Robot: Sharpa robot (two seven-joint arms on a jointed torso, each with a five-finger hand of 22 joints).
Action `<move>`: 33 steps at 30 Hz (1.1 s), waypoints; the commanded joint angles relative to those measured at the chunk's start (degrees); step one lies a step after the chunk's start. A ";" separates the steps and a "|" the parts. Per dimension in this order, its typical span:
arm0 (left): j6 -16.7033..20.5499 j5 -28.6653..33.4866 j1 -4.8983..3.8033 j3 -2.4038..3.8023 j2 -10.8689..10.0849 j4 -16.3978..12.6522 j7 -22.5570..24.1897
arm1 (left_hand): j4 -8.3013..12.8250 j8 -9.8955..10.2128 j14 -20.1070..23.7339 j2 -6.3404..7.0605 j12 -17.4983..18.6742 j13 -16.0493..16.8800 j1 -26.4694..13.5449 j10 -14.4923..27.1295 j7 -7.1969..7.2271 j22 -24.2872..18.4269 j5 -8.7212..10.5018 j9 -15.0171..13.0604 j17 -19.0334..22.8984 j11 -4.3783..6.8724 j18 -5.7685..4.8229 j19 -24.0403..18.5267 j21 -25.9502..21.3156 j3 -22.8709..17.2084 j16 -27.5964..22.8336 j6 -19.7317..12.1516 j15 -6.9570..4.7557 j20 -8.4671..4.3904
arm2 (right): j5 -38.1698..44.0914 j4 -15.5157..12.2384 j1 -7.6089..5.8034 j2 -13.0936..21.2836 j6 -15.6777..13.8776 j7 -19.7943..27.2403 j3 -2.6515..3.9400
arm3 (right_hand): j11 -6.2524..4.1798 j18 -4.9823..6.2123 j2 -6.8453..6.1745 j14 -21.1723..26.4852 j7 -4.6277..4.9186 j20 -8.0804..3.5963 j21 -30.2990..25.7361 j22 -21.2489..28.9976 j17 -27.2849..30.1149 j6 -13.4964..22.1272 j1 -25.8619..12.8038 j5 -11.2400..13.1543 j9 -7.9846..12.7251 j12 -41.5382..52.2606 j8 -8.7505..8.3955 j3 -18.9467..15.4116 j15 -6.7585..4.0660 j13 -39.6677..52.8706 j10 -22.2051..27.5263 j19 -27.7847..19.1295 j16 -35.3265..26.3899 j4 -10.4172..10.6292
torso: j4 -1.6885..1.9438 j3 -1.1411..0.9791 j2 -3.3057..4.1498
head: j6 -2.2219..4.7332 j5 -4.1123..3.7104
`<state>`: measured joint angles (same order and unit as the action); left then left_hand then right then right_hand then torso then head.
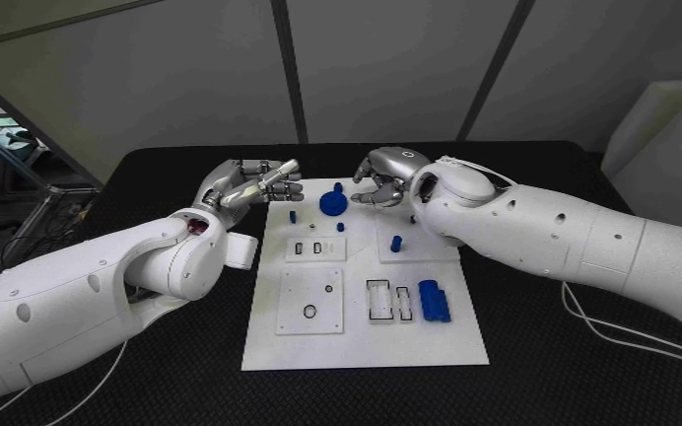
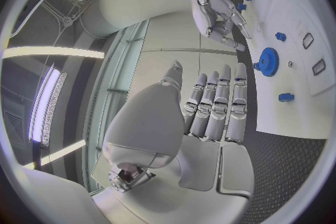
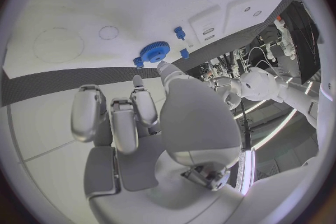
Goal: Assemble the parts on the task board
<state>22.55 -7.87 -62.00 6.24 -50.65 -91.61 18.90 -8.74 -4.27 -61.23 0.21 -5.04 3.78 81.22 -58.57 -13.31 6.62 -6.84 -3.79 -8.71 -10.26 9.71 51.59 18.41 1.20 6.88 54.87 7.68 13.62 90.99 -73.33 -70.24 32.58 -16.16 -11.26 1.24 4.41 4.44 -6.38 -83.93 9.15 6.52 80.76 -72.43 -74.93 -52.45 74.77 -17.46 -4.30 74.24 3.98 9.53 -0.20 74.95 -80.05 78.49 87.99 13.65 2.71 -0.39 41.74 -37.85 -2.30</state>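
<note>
Black table — white task board flat at centre, cable beside.

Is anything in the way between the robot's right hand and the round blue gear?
Nothing visible. The right hand hovers just beside the blue gear at the far end of the task board, with bare space between them. The small blue pegs are scattered around the gear.

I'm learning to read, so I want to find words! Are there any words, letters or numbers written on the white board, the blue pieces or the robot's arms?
No readable text: there are no words, letters or numbers in these pictures.
White flat task board: only black outlines of circles and rectangles, no writing.
Blue toothed plastic gear: plain.
Blue rectangular plastic block: plain.
White robot arms, silver left hand and silver right hand: no labels.
</note>
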 commanded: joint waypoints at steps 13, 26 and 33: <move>-0.87 -0.06 -0.06 0.03 0.20 0.74 0.48 | 0.41 0.31 0.17 -0.25 0.38 0.08 0.06 0.31 -0.06 -0.08 0.29 0.04 -0.10 -0.15 0.68 0.13 -0.25 -0.04 -0.32 -0.13 0.11 0.25 | -26.88 -3.72 -0.70 15.14 -0.39 16.87 0.04 | -1.65 0.22 -1.41 -4.56 -1.58 -1.05 -2.46 3.76 -8.45 -2.83 6.01 -0.84 -0.35 -1.21 0.88 -0.07 -0.86 0.18 0.70 -2.88 -1.10 -4.35 | -1.93 -0.47 -0.44 | 1.25 -0.32; -1.11 -0.06 0.06 0.03 0.62 1.20 0.55 | 0.41 0.31 0.17 -0.25 0.38 0.08 0.06 0.31 -0.06 -0.08 0.29 0.04 -0.10 -0.15 0.68 0.13 -0.25 -0.04 -0.32 -0.13 0.11 0.25 | -23.95 1.97 -0.58 14.61 1.92 18.09 -0.02 | -0.43 0.32 -1.60 -4.38 -0.08 -0.52 -3.06 4.52 -7.86 -0.12 7.22 -0.46 0.29 -3.04 -0.40 -1.35 0.01 -1.31 1.88 -3.43 -1.45 -5.45 | -1.59 -0.35 -0.35 | 1.27 -1.27; -1.14 -0.06 0.10 0.03 0.73 1.26 0.55 | 0.41 0.31 0.17 -0.25 0.38 0.08 0.06 0.31 -0.06 -0.08 0.29 0.04 -0.10 -0.15 0.68 0.13 -0.25 -0.04 -0.32 -0.13 0.11 0.25 | -21.48 3.30 -0.49 13.97 3.81 17.33 -0.03 | -0.28 0.35 -1.65 -4.37 0.04 -0.34 -3.14 4.60 -7.90 0.65 7.20 0.05 0.36 -3.27 -0.40 -1.92 0.16 -1.52 2.08 -3.49 -1.44 -5.48 | -1.48 -0.20 -0.35 | 0.93 -1.35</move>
<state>22.16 -7.87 -61.85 6.22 -49.99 -90.33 18.91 -8.69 -4.27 -61.23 0.21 -5.04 3.78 81.22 -58.57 -13.30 6.64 -6.84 -3.79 -8.73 -10.26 9.71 51.59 18.41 1.26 6.88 54.87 7.68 13.62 67.49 -70.17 -70.68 46.60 -14.37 5.66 1.19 3.99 4.44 -8.05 -84.16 9.20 5.92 77.81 -67.88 -74.91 -52.35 81.67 -17.61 -4.03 71.36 3.76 7.87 -0.42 73.50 -78.18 75.04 86.85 8.20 1.19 -0.64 41.38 -36.84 -3.70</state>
